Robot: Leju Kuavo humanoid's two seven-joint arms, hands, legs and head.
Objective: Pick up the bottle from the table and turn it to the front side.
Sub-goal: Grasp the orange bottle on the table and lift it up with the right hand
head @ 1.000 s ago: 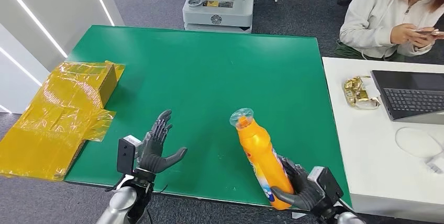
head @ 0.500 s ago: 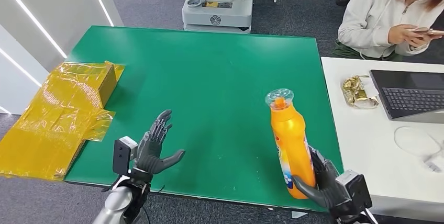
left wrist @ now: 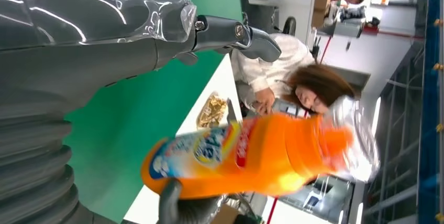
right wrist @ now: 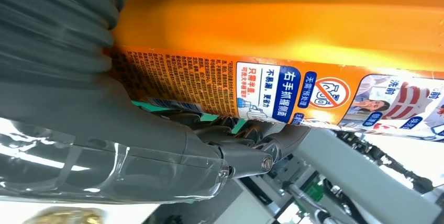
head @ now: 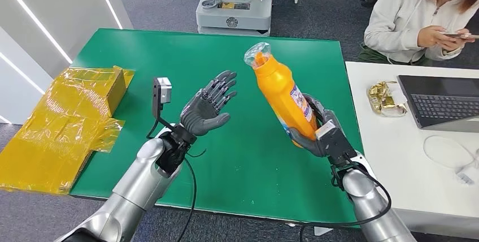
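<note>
Gripping the orange bottle (head: 281, 95) around its lower body, the right robot hand (head: 319, 132) holds it lifted above the green surface (head: 226, 67), right of the frame's centre, with the wrapped cap tilted toward the upper left. The left robot hand (head: 208, 108) hovers just left of centre, palm turned toward the bottle, fingers spread and holding nothing. Yellow packaging (head: 62, 123) lies at the left edge.

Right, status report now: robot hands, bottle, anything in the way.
Right robot hand grips the orange bottle low, tilted, cap up, above the green table. Left robot hand open, raised beside it, not touching. Nothing between them.
</note>
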